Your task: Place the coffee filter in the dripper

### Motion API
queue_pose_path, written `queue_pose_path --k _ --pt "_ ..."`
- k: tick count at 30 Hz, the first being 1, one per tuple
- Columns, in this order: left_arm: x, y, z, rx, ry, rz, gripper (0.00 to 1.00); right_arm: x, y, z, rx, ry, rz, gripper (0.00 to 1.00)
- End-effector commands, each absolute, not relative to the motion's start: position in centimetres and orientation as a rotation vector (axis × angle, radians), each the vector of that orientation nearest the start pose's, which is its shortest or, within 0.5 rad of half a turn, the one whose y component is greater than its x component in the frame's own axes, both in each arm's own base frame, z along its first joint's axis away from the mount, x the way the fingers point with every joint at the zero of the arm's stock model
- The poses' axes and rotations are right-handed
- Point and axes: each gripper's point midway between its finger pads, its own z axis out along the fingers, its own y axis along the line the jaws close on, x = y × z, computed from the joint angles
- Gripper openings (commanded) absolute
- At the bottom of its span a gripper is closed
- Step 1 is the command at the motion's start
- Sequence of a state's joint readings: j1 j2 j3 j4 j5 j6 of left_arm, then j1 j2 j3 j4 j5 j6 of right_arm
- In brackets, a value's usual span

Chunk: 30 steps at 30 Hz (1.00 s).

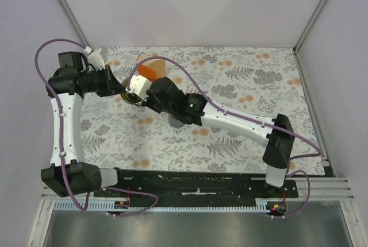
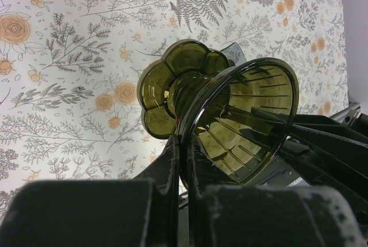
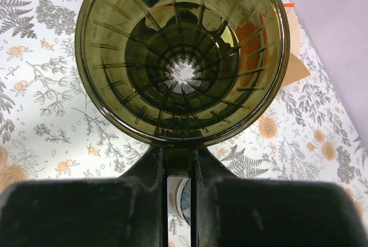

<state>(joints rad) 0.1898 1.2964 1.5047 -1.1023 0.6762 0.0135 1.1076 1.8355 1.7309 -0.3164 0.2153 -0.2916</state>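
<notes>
The dripper (image 1: 133, 96) is a dark smoky-green cone held mouth up between both grippers at the back left of the cloth. In the left wrist view the dripper (image 2: 230, 103) has its scalloped base pointing away, and my left gripper (image 2: 184, 152) is shut on its rim wall. In the right wrist view I look straight into the dripper's mouth (image 3: 144, 46), and my right gripper (image 3: 181, 158) is shut on its lower rim. A tan flap shows at the orange holder (image 1: 150, 70). I cannot tell whether that flap is the coffee filter.
The floral tablecloth (image 1: 230, 132) covers the table, with grey walls around it. The orange holder with the tan flap stands just behind the dripper near the back edge. The right arm (image 1: 230, 118) stretches diagonally across the middle of the cloth.
</notes>
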Motion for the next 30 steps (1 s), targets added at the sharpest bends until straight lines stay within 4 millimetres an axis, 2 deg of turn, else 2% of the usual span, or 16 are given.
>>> queue_pose_path --k 1,2,3,4,5,6,7,11,16,20,27,30 --pt "28.2 -7.3 29.9 0.119 2.282 -0.846 0.02 29.9 47.0 30.7 -1.071 1.543 0.351 0.0" --pt "28.3 -7.2 29.9 0.124 2.28 -0.84 0.02 30.0 46.7 30.7 -1.072 1.546 0.345 0.0" --pt "28.3 -7.1 30.0 0.119 2.284 -0.833 0.12 30.1 46.3 30.8 -1.068 1.548 0.347 0.0" --pt "28.5 -6.9 30.2 0.115 2.284 -0.814 0.29 30.4 45.7 31.0 -1.063 1.552 0.347 0.0" --pt "28.8 -6.5 30.3 0.108 2.287 -0.778 0.6 30.5 45.1 31.1 -1.057 1.56 0.359 0.0" --pt "29.2 -6.0 30.6 0.101 2.281 -0.738 0.77 30.6 44.5 31.5 -1.051 1.563 0.379 0.0" --pt "29.6 -5.5 30.9 0.091 2.281 -0.693 0.86 30.5 43.7 32.0 -1.04 1.566 0.395 0.0" --pt "31.1 -3.5 32.7 0.101 2.25 -0.558 0.89 30.3 40.6 32.7 -1.042 1.579 0.422 0.0" --pt "32.0 -2.9 32.6 0.091 2.24 -0.529 0.91 30.3 35.9 30.4 -1.045 1.66 0.432 0.0" --pt "32.5 -2.5 31.6 0.072 2.252 -0.511 0.92 29.0 34.7 27.7 -1.101 1.713 0.526 0.0" --pt "32.4 -2.2 31.4 0.077 2.25 -0.489 0.93 28.5 34.6 24.7 -1.146 1.778 0.554 0.0" --pt "32.2 -2.1 31.4 0.079 2.25 -0.47 0.94 28.9 34.3 23.4 -1.146 1.836 0.541 0.0"
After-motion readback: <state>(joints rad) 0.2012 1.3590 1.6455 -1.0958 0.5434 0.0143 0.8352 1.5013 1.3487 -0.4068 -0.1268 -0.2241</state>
